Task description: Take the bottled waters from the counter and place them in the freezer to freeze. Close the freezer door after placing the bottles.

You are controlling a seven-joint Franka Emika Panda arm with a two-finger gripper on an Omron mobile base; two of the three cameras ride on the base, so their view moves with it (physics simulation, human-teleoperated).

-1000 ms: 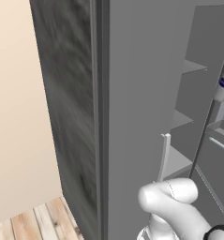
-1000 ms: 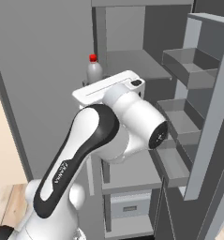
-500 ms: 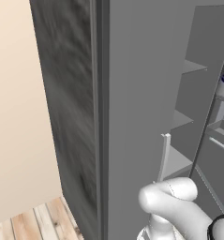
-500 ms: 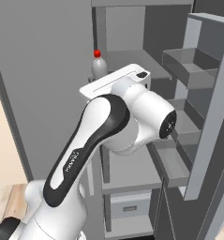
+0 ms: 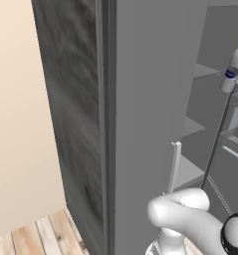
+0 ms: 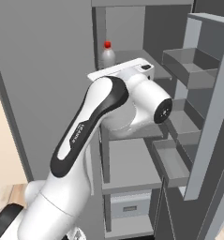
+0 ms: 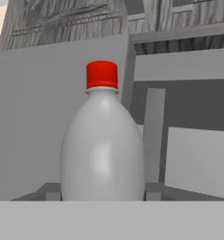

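Observation:
The clear-whitish bottle with the red cap (image 7: 102, 140) stands upright close in front of the hand camera. It also rises just behind my white hand (image 6: 107, 55), level with an upper shelf of the open freezer (image 6: 132, 161). In the left base view the bottle (image 5: 235, 64) leans at the right edge, dark blue label showing, with my gripper (image 5: 233, 75) shut on its lower body; the fingers themselves are hidden. The blue bottle with the green cap and the counter are out of view.
A door lined with grey bins (image 6: 193, 70) stands open to the right of the shelves. A tall grey panel with a vertical silver handle (image 5: 175, 167) lies left of the arm. A drawer (image 6: 130, 206) sits low in the compartment. Wood floor (image 5: 36, 236) shows at lower left.
The hand has risen and swung a little to the right, carrying the red-capped bottle higher toward the upper shelf. The base views have not shifted.

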